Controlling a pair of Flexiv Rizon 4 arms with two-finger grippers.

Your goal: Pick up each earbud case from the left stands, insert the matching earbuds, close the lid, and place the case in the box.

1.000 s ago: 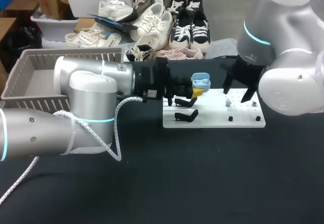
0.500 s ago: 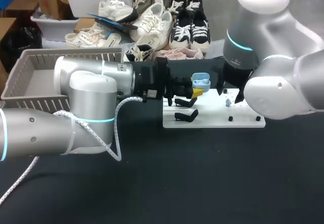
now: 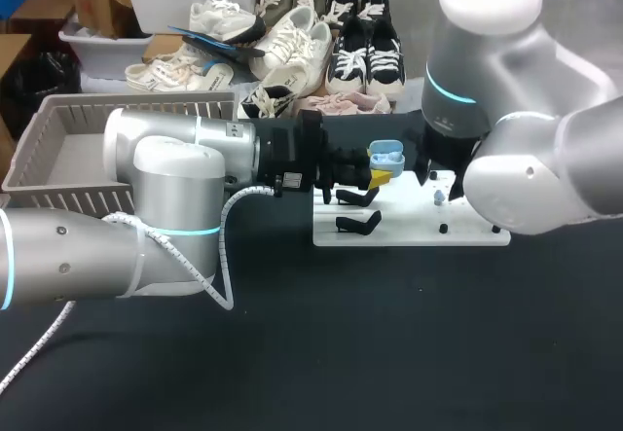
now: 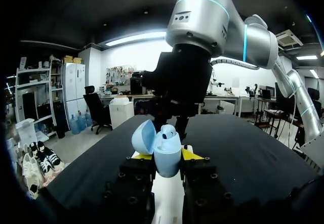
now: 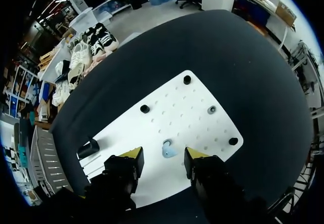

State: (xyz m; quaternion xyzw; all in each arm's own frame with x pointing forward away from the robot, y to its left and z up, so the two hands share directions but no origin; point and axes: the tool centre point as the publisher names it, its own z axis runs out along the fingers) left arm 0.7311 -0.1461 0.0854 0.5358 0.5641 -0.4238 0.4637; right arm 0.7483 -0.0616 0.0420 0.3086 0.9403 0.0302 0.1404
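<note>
My left gripper [image 4: 166, 155] is shut on a light blue earbud case [image 4: 167, 153], held upright above the white board [image 3: 409, 225] near the black stands [image 3: 357, 209]. The case's lid is open and one earbud [image 4: 169, 131] sits inside. In the head view the case [image 3: 386, 150] shows just past the left gripper [image 3: 382, 171]. My right gripper [image 5: 163, 155] hangs open over the board, its yellow fingertips [image 5: 132, 154] on either side of a loose light blue earbud [image 5: 167, 149] without touching it. That earbud [image 3: 440, 197] lies on the board under the right gripper [image 3: 435, 180].
A grey slatted basket [image 3: 58, 193] stands at the table's left rear, behind my left arm. Several black pegs [image 5: 145, 108] stick up from the white board [image 5: 192, 113]. One black stand [image 5: 88, 148] shows beside the right gripper.
My right arm has swung left over the board and closed in on the loose earbud. The left arm and the case have stayed where they were.
</note>
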